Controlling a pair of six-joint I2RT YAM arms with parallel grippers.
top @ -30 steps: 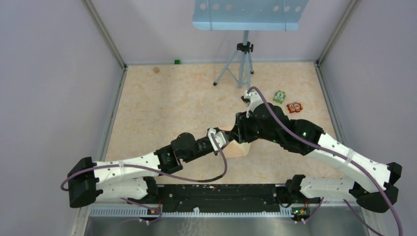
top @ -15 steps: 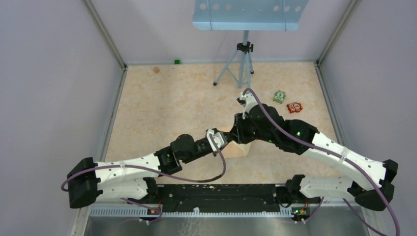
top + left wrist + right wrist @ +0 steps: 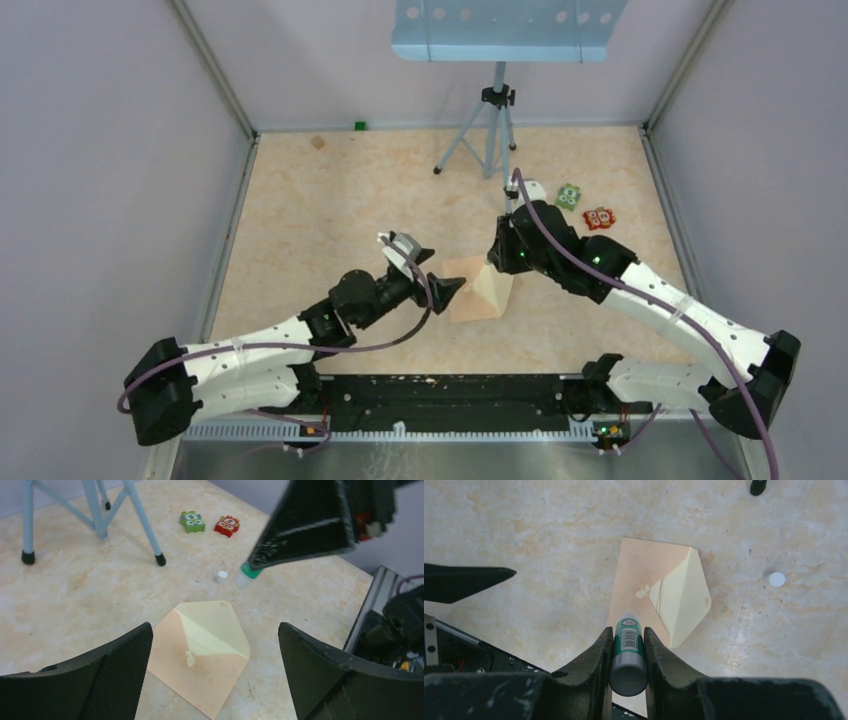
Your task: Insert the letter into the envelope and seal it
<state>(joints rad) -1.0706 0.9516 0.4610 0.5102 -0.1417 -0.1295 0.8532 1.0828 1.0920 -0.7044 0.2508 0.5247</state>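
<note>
The pinkish-tan envelope (image 3: 200, 667) (image 3: 639, 575) (image 3: 470, 298) lies flat on the table, its pale cream flap (image 3: 215, 627) (image 3: 686, 597) folded open. A small pale smear marks its centre. The letter does not show apart from the envelope; only a thin pale strip lies at the mouth. My left gripper (image 3: 215, 630) (image 3: 425, 268) hovers over the envelope's left side, open wide with nothing in it. My right gripper (image 3: 628, 630) (image 3: 497, 262) is shut on a green-and-white glue stick (image 3: 628, 650) (image 3: 245, 577), its tip pointing down over the envelope's edge.
A small white cap (image 3: 222, 576) (image 3: 777, 579) lies on the table beyond the envelope. A green toy figure (image 3: 569, 196) and a red one (image 3: 599, 218) sit at the back right. A grey tripod (image 3: 490, 130) stands at the back. A dark rail (image 3: 440, 395) runs along the near edge.
My left gripper has opened wide and drawn back to the left, off the envelope. My right gripper has shifted right with the glue stick, and the envelope now lies mostly uncovered.
</note>
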